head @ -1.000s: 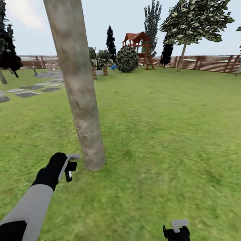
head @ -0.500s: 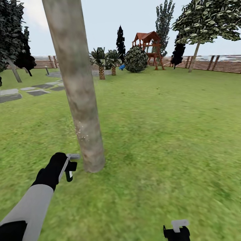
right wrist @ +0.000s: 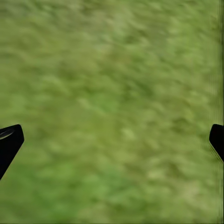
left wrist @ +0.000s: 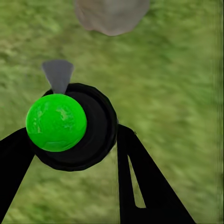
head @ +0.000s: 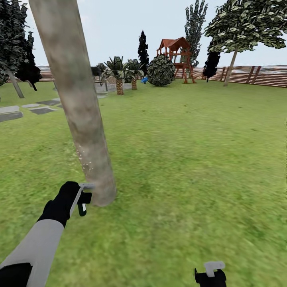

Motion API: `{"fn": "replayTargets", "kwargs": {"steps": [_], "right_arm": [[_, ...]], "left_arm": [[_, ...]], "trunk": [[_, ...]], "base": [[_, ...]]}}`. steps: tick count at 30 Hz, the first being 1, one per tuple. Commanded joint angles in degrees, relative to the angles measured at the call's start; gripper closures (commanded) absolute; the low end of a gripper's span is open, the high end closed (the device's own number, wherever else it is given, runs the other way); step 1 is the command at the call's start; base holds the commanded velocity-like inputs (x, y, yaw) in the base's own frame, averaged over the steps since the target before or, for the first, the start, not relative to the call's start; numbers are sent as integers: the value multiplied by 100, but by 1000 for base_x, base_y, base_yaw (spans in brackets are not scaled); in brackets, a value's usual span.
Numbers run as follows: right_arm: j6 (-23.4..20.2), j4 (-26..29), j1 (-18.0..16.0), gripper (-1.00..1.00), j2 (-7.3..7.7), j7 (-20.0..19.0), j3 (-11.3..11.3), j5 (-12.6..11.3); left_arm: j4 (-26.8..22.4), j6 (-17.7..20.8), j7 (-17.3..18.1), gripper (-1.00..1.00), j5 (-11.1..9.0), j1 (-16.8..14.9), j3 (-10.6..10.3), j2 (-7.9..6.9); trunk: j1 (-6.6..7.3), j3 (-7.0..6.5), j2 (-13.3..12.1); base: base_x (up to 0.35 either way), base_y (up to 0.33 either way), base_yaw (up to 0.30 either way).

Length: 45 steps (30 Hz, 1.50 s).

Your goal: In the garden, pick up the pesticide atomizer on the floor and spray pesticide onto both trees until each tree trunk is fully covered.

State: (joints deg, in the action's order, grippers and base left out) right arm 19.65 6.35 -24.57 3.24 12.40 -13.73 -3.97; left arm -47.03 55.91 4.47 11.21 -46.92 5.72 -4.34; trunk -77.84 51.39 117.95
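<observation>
**Atomizer in our left gripper, at the foot of a trunk**

Pesticide atomizer (left wrist: 70, 126) sits clamped between the two black fingers of our left gripper (left wrist: 74, 154); from the left wrist camera we see its round black body, its bright green cap and a grey nozzle pointing toward the base of the tree trunk (left wrist: 112, 16). In the head view our left gripper (head: 81, 197) is low over the grass lawn (head: 191, 159), just beside the foot of the mottled grey-brown tree trunk (head: 75, 103), which leans up and out of the top of the picture. A scatter of pale specks marks the trunk's lower part.

Our right gripper (head: 210, 275) is at the bottom edge of the head view, well apart from the trunk. Its fingertips (right wrist: 10, 140) stand wide apart over bare grass, with nothing between them.

Farther off we see grey paving (head: 24, 109), short palms (head: 118, 73), a red-roofed play tower (head: 175, 56), a leafy tree (head: 243, 24) and the brown slatted fence (head: 259, 75).
</observation>
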Motion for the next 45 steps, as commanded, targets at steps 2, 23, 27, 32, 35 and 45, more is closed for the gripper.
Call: {"fn": "replayTargets", "kwargs": {"steps": [2,23,27,32,35,45], "right_arm": [[13,-2,-1,-100,1,17,-45,-42],[13,-2,-1,-100,3,17,-42,-42],[13,-2,-1,-100,7,17,-42,-42],[11,-2,0,-100,22,17,-42,-42],[5,-7,-2,-100,35,24,-42,-42],[10,-2,-2,-100,28,26,-42,-42]], "left_arm": [[-37,33,46,100,57,-12,9,3],[-61,129,54,100,81,-1039,8,34],[-58,146,54,100,71,-1354,2,161],[-69,148,54,100,81,-1396,6,178],[-69,148,54,100,91,-1383,7,179],[-75,148,54,100,118,-1373,-1,132]], "trunk": [[1,5,2],[1,5,2],[1,5,2],[1,5,2],[1,5,2],[1,5,2]], "base": [[0,-276,0],[-88,-161,168],[0,0,278],[102,-68,64],[225,-166,2],[121,-213,0]]}}
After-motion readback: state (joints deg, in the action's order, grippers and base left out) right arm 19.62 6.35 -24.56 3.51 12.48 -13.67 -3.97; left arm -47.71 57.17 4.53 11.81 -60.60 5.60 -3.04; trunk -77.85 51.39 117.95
